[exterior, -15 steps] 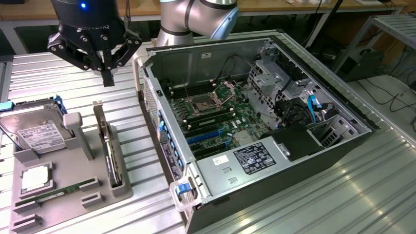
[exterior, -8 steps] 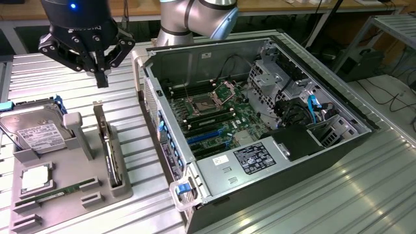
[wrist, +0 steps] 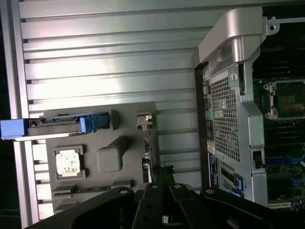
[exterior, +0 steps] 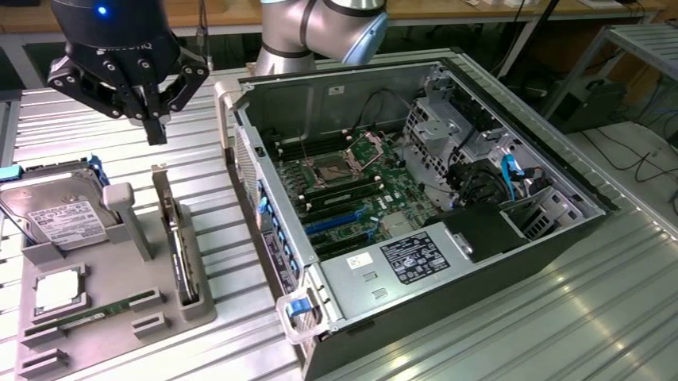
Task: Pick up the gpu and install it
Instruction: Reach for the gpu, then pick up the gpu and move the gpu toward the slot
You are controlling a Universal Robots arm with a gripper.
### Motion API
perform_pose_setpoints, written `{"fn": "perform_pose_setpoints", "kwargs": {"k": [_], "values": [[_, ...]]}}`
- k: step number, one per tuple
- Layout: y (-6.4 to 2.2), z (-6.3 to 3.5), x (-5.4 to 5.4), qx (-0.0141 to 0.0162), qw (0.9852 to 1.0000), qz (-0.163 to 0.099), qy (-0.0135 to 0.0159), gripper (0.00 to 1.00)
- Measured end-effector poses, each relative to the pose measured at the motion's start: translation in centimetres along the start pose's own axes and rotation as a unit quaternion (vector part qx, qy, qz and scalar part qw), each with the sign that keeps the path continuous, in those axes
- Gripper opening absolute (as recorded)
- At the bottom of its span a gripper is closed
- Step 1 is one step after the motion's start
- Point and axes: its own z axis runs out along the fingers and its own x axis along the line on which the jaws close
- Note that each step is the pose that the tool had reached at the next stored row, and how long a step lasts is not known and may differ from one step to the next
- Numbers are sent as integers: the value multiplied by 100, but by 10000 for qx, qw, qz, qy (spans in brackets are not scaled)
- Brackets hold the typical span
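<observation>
Down at the near end of the gray tray (exterior: pixel 148 274), which sits on the ribbed metal counter (exterior: pixel 509 333), a narrow green memory stick (exterior: pixel 90 315) stands on edge in its slot. Just behind it on the tray rests a square processor chip (exterior: pixel 59 290). Further back on the tray, a silver hard drive (exterior: pixel 59 216) with a white label stands upright behind a gray post.

Along the tray's side that faces the computer case (exterior: pixel 424 198), the gpu (exterior: pixel 182 254) stands on its long edge in a slot, with nothing gripping it. From the wrist view the gpu (wrist: pixel 146 157) appears edge-on as a thin line along the tray's edge.

Above the tray's far end hangs the hand (exterior: pixel 157 136), its 2 fingers pressed together with nothing between them, apart from the gpu. The hand (wrist: pixel 164 174) shows dark in the wrist view.

Just beside the tray, on the exterior view's right, the case lies open on its side with the motherboard exposed. Beyond the tray's far end, the arm's gray joint (exterior: pixel 317 32) rises.
</observation>
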Motion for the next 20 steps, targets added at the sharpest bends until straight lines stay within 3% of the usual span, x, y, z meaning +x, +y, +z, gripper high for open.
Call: {"fn": "perform_pose_setpoints", "kwargs": {"k": [16, 20], "values": [[-19, -6, 202, 0, 10000, 0, 0, 11], [-19, -6, 205, 0, 10000, 0, 0, 11]]}}
